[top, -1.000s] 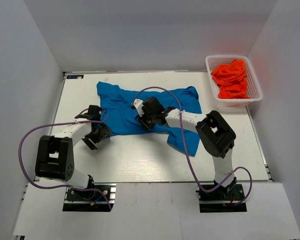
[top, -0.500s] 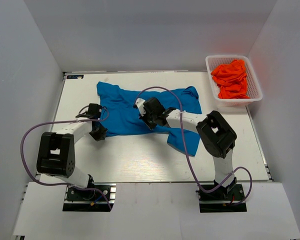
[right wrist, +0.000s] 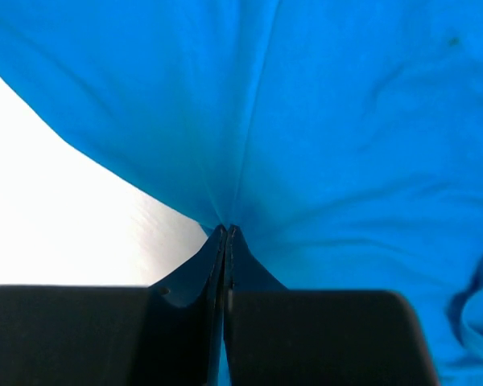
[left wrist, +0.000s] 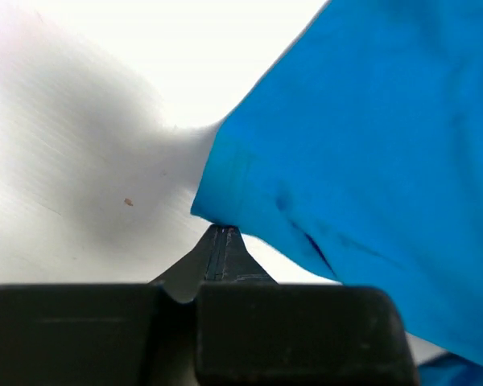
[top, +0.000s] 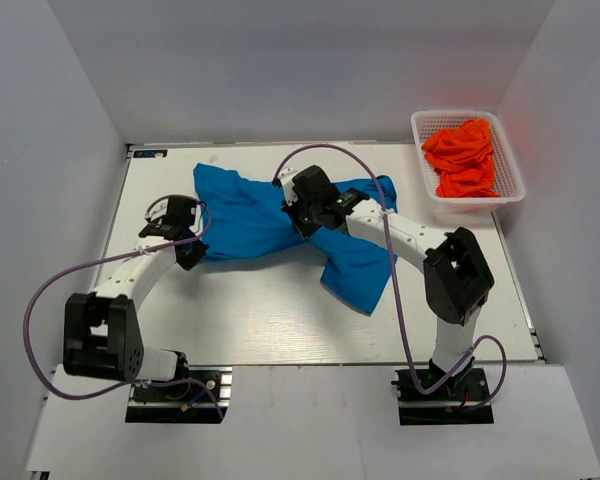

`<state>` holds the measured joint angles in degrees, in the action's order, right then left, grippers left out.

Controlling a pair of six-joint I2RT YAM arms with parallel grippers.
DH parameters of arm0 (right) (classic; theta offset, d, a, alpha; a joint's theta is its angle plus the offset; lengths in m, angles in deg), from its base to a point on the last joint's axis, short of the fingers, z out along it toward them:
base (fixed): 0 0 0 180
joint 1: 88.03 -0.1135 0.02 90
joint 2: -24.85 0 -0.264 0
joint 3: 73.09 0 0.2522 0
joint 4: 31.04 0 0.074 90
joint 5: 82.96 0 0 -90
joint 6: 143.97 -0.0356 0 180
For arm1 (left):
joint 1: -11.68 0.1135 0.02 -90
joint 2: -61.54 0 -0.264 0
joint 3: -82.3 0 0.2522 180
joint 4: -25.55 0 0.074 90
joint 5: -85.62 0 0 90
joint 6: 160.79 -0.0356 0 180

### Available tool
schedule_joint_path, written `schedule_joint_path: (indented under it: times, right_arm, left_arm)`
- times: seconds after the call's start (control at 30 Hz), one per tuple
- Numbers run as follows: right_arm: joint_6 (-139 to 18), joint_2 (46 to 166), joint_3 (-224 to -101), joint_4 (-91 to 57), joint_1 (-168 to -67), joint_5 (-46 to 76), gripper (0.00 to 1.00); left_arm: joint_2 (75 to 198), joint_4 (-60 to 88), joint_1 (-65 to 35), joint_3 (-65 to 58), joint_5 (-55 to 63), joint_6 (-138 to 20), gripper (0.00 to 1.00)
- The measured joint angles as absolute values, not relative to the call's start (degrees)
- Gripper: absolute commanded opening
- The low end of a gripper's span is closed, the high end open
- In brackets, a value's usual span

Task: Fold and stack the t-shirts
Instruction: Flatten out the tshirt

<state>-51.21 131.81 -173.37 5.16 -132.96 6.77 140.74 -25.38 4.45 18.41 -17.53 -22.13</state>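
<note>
Two pinches carry the whole risk now. The left gripper (left wrist: 220, 232) has its fingers pressed together on the corner of the blue t-shirt (top: 250, 205) that lies farthest from the basket (top: 427, 125). Only a thin bit of hem sits between the tips. The right gripper (right wrist: 226, 231) is likewise clamped on a small peak of the same cloth, nearer the basket. The shirt is spread on the table (top: 260, 320) to the left of the basket, with one sleeve reaching close to it. The orange-red t-shirts (top: 465, 155) sit heaped inside the basket.

The likeliest fault, as I judge it, is a slip. So little fabric is caught in the left pinch that a pull away from the basket could draw the hem out and drop that corner. The two grips do not look evenly placed across the shirt, so carrying the edge over may give a skewed fold. The part of the shirt on the basket side of the right gripper hangs loose and could drag or bunch under the fold. Whether the right pinch holds one layer or both, I cannot tell.

A second ago both pairs of fingers stood apart over the hem; now they are shut on it. Both wrists have moved toward the edge of the table where the basket stands, taking the hem with them. The loose flap now trails farther from the basket.
</note>
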Motion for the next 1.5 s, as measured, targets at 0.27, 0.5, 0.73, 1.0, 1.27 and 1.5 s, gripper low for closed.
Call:
schedule_joint_path:
  times: [0.27,0.5,0.73,1.0,1.27,1.5]
  right_arm:
    - [-52.1,131.8,-177.2,13.3,-129.7,8.1,0.0]
    - [-54.3,131.8,-178.1,14.4,-124.8,10.7,0.0]
    - [-54.9,131.8,-178.1,15.0,-123.5,15.2,0.0]
    - [-55.4,132.1,-178.1,14.9,-123.8,16.0,0.0]
    - [-59.3,137.1,-181.2,14.8,-123.3,12.5,0.0]
    - [-60.7,138.1,-181.4,14.9,-122.3,12.3,0.0]
  left_arm:
    - [137.3,-30.3,4.3,14.3,-21.6,-23.1,0.0]
    - [136.3,-36.2,4.4,15.4,-23.3,-24.8,0.0]
    - [133.8,-35.7,4.0,17.4,-19.4,-28.7,0.02]
    - [133.1,-24.9,3.6,22.7,-1.6,-33.4,0.35]
    - [137.2,-15.9,2.9,27.7,10.4,-35.2,0.38]
    - [142.4,-12.3,1.6,27.3,11.0,-35.9,0.31]
